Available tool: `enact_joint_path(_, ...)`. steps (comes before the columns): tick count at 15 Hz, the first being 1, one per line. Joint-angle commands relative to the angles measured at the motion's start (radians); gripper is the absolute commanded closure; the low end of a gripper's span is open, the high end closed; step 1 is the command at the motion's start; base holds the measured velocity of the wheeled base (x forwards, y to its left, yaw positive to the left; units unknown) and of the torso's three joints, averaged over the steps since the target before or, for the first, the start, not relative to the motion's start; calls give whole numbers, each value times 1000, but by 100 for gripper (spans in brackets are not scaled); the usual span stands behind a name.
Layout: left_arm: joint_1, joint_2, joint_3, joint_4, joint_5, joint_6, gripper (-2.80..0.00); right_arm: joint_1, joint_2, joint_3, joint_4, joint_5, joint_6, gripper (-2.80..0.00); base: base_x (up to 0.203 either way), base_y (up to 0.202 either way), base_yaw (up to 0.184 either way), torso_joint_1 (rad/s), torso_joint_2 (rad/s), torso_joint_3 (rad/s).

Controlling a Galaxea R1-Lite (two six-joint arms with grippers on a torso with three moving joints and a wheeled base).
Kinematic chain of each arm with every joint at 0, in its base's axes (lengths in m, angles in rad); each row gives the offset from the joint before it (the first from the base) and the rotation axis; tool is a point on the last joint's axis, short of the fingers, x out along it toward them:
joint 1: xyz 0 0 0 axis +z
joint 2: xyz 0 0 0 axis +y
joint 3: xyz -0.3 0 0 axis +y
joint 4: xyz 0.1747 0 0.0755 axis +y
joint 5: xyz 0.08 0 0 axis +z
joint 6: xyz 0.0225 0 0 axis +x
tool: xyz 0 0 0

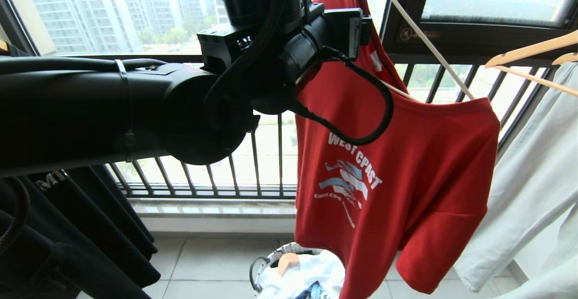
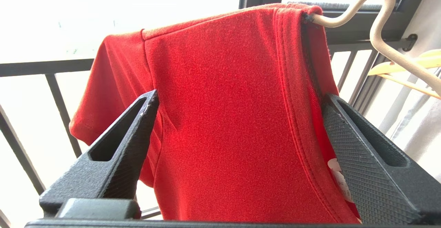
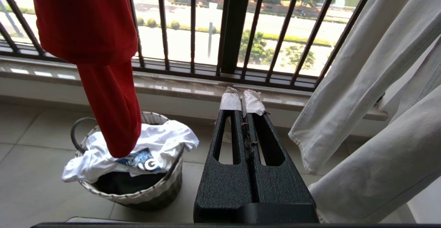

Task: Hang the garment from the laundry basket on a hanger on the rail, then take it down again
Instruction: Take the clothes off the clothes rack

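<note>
Red T-shirt [image 1: 397, 177] hangs lopsided on the off-white hanger [image 1: 424, 41], directly ahead of the left gripper [image 2: 237, 111]. Jaws wide, straddling its shoulder beside the collar, apparently not yet gripping. Right gripper [image 3: 243, 100] closed, parked low.

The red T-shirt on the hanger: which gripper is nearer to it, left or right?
Left. The left gripper is open around the red T-shirt's shoulder; the right gripper is shut, low, apart from its hanging sleeve.

Strong daylight pours through the balcony window [image 1: 113, 14], blowing the sky out to white in the left wrist view. The backlit robot arm [image 1: 90, 114] reads almost black. The red T-shirt [image 1: 397, 168] stays sharp and saturated.
</note>
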Motion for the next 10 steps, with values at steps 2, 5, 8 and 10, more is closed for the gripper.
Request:
enact_joint_path(2, 23, 34, -73, -5, 7, 27, -280, 0, 1, 0, 0, 0, -1, 0, 0, 0, 0, 0, 0, 0)
enact_joint_path(5, 67, 67, -147, -6, 39, 98, -280, 0, 1, 0, 0, 0, -1, 0, 0, 0, 0, 0, 0, 0)
enact_joint_path(8, 93, 82, -155, -6, 41, 132, -280, 0, 1, 0, 1, 0, -1, 0, 0, 0, 0, 0, 0, 0)
enact_joint_path(10, 106, 112, -200, -5, 39, 140, -280, 0, 1, 0, 0, 0, -1, 0, 0, 0, 0, 0, 0, 0)
